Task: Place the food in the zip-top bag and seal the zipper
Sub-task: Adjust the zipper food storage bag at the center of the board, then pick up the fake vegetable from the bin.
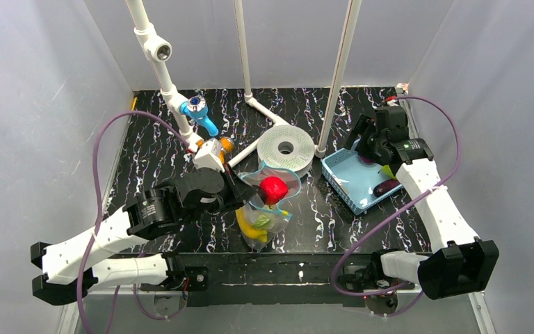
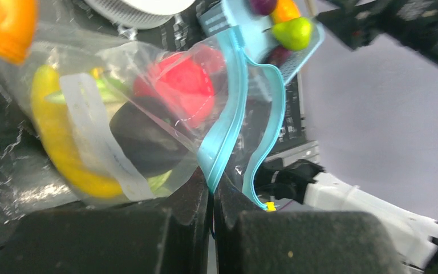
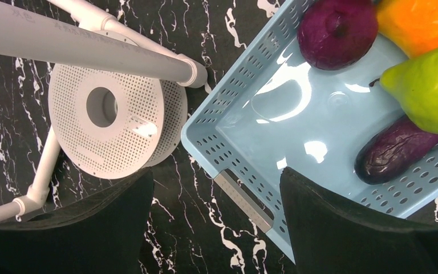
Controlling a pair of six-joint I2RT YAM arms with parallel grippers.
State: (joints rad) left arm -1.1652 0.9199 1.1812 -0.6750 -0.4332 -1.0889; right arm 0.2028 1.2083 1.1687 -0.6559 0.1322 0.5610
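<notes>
Closest to us, our left fingers (image 2: 211, 191) are clenched on the zipper (image 2: 228, 114), pinching the teal strip at the lip of the zip-top bag (image 2: 120, 63). The one bag sits on the tabletop (image 1: 320, 223) near the front edge, its mouth gaping and the two zipper tracks parted. We judge the film light, soft and slippery, so it will sag and fold wherever it is unsupported. The teal strip is the stiffest part and the best place to hold, both now and for pressing it shut. Inside we count three pieces for certain: one red apple (image 2: 177, 80), one yellow banana (image 2: 54, 142) and one green piece (image 1: 262, 223). A dark shape beside them we cannot name.

Further out and to the right, our right fingers (image 3: 215, 182) are spread wide, grasping nothing, hovering over the far side of the one blue basket (image 3: 217, 123). Four pieces lie in it: a purple fruit (image 3: 336, 25), an orange fruit (image 3: 419, 23), a green pear (image 3: 428, 88) and a dark eggplant (image 3: 396, 151). They look light, hard and smooth, likely to roll, so we would grip each across its middle.

Beyond lie one white perforated disc (image 3: 111, 123) and white pipes (image 3: 85, 48).
</notes>
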